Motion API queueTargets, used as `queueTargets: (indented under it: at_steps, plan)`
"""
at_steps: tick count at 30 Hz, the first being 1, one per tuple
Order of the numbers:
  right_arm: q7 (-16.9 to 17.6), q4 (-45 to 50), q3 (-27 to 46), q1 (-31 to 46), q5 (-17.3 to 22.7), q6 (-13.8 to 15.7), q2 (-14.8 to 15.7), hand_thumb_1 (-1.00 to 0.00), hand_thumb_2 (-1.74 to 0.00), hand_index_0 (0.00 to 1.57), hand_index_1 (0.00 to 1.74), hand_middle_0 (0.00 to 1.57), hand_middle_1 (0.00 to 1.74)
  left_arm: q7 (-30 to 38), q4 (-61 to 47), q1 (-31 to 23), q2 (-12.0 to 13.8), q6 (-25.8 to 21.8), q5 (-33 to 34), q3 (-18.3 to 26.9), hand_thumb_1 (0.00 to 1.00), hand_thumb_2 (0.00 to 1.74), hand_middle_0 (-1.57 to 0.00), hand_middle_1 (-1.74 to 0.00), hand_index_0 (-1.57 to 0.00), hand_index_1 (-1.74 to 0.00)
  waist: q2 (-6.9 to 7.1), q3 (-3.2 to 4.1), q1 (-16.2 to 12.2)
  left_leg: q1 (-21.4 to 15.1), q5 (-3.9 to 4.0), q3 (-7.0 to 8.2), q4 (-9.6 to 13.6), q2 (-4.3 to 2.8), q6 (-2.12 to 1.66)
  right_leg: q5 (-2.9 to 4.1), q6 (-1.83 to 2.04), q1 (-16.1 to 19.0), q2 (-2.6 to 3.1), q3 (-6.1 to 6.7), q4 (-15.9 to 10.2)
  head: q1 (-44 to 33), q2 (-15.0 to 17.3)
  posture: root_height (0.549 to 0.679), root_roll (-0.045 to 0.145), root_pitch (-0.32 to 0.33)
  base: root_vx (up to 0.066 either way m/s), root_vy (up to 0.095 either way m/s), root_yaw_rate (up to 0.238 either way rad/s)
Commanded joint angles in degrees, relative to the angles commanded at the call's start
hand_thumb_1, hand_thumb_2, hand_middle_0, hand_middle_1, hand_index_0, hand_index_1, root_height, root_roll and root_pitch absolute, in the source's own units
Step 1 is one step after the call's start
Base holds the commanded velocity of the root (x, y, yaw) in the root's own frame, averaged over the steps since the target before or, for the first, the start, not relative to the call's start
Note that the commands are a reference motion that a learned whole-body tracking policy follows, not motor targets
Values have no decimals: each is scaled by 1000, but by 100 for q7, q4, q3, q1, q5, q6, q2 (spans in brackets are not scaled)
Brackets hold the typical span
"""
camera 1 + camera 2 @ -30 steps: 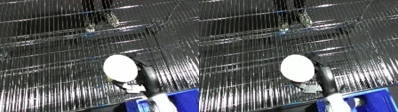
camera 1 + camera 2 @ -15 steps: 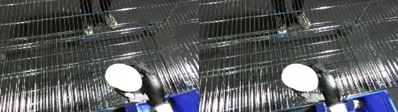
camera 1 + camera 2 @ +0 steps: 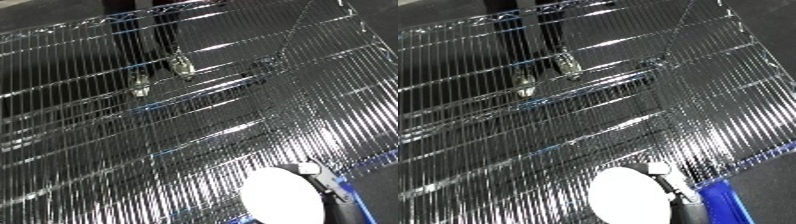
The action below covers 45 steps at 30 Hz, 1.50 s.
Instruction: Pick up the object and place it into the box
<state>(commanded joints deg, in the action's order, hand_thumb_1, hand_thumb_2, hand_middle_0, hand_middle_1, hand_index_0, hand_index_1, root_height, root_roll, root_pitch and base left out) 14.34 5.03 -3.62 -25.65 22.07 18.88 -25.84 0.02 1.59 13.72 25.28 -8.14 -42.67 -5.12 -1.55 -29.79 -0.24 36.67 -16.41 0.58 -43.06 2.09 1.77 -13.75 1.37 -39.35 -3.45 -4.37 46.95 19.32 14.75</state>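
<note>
The round white bottom of a paper cup, seen end-on, sits low in the picture at about five o'clock, above a shiny wire shelf. At its right edge, around three o'clock, a small white tab and a dark curved piece show; this looks like part of the right hand, but whether its fingers curl on the cup cannot be told. The left hand is not visible. Just beside the cup, at four o'clock, is the blue corner of the bin. The wire shelf fills the rest of the view, running up to twelve o'clock. By the look of it, the cup is lifted and close to the bin, but not yet inside; lowering and release remain.
</note>
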Motion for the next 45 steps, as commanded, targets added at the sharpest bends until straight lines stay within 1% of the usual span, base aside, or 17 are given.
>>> queueTargets:
  at_steps: [2,3,6,9,11,12,15,17,21,26,30,34,38,43,45]
  plan:
    - [77,30,153,211,103,114,0,-850,-1479,1334,1479,1334,1479,-14,42,-66,25,44,-52,50,1000,1740,-1570,-1740,-1570,-1740,5,0,-92,-206,-10,48,99,-27,-8,34,12,191,8,39,-152,245,187,634,42,160,-16,-4,-259]
    - [107,42,225,300,142,146,-1,-850,-1479,1334,1479,1334,1479,-22,59,-94,29,68,-75,76,1000,1740,-1570,-1740,-1570,-1740,3,0,-136,-308,-12,76,153,-42,-13,49,18,284,10,57,-229,312,230,636,43,152,-9,15,-256]
    - [231,36,412,519,257,211,6,-850,-1479,1334,1479,1334,1479,-37,98,-159,9,129,-111,129,1000,1740,-1570,-1740,-1570,-1740,-30,0,-280,-622,-14,175,334,-82,-35,90,28,560,10,127,-472,795,528,641,50,129,-9,49,-265]
    - [369,-40,563,689,378,230,-19,-850,-1479,1334,1479,1334,1479,-52,144,-211,-39,127,-129,141,1000,1740,-1570,-1740,-1570,-1740,-107,0,-431,-923,-22,274,487,-107,-58,107,28,798,-10,213,-660,1292,860,646,60,108,5,103,-217]
    - [443,-133,665,782,436,204,-90,-850,-1479,1334,1479,1334,1479,-33,200,-221,-97,88,-162,124,1000,1740,-1570,-1740,-1570,-1740,-186,0,-548,-1117,-25,350,574,-113,-76,109,22,937,-35,277,-762,1733,1192,648,68,94,39,166,-201]
    - [452,-191,723,842,475,204,-130,-850,-1479,1334,1479,1334,1479,-16,236,-230,-135,53,-184,111,1000,1740,-1570,-1740,-1570,-1740,-229,0,-611,-1205,-25,386,605,-114,-84,108,17,1000,-46,311,-804,1855,1284,649,72,87,67,190,-229]
    - [403,-359,933,1135,592,257,-223,-850,-1479,1334,1479,1334,1479,6,312,-319,-273,-81,-210,87,1000,1740,-1570,-1740,-1570,-1740,-357,4,-789,-1446,-37,485,692,-108,-102,89,7,1168,-63,425,-903,2152,1361,651,82,69,78,177,-241]
    - [340,-428,1049,1339,667,264,-258,-850,-1479,1334,1479,1334,1479,17,288,-389,-346,-145,-206,77,1000,1740,-1570,-1740,-1570,-1740,-423,7,-879,-1553,-51,543,752,-94,-103,77,8,1224,-62,490,-948,2279,1351,652,87,65,45,122,-170]
    - [290,-616,1215,1624,839,234,-362,-850,-1479,1334,1479,1334,1479,12,226,-456,-428,-224,-209,54,1000,1740,-1570,-1740,-1570,-1740,-541,2,-1018,-1680,-80,640,834,-45,-84,76,0,1269,-50,577,-1020,2490,1377,653,95,62,15,86,-109]
    - [343,-871,1331,1752,1020,350,-451,-850,-1479,1334,1479,1334,1479,-40,167,-462,-448,-285,-176,0,1000,1740,-1570,-1740,-1570,-1740,-670,0,-1095,-1768,-100,672,888,30,-69,95,-1,1295,-68,642,-1095,2673,1321,655,103,64,-2,42,-34]
    - [340,-972,1335,1704,1025,400,-496,-650,-1131,1020,1131,1020,1131,-39,149,-412,-468,-338,-216,-21,1000,1740,-1570,-1740,-1570,-1740,-738,0,-1126,-1808,-110,687,899,68,-56,82,-14,1303,-65,673,-1089,2750,1361,655,107,62,8,37,-38]
    - [348,-971,1323,1679,948,430,-488,-450,-783,706,783,706,783,8,82,-353,-510,-352,-212,-32,1000,1740,-1570,-1740,-1570,-1740,-764,0,-1144,-1803,-126,684,872,96,-41,66,-25,1279,-38,702,-1045,2715,1351,655,109,62,10,13,-7]
    - [370,-917,1299,1692,911,436,-454,-250,-435,393,435,393,435,94,-5,-309,-532,-345,-199,-34,1000,1740,-1570,-1740,-1570,-1740,-772,0,-1152,-1778,-120,681,872,111,-35,61,-29,1238,-14,718,-1019,2683,1350,654,110,66,-2,6,5]
    - [360,-897,1305,1709,912,428,-433,0,0,0,0,0,0,108,-8,-297,-523,-338,-239,-1,1000,1740,-1570,-1740,-1570,-1740,-777,0,-1160,-1769,-104,682,889,116,-35,68,-24,1202,-1,726,-1009,2656,1366,654,110,69,-7,6,3]
    - [332,-894,1318,1726,924,427,-431,0,0,0,0,0,0,94,7,-306,-527,-354,-266,8,1000,1740,-1570,-1740,-1570,-1740,-783,0,-1168,-1763,-91,685,891,117,-39,70,-26,1192,0,730,-1006,2647,1373,654,110,70,-7,19,-16]
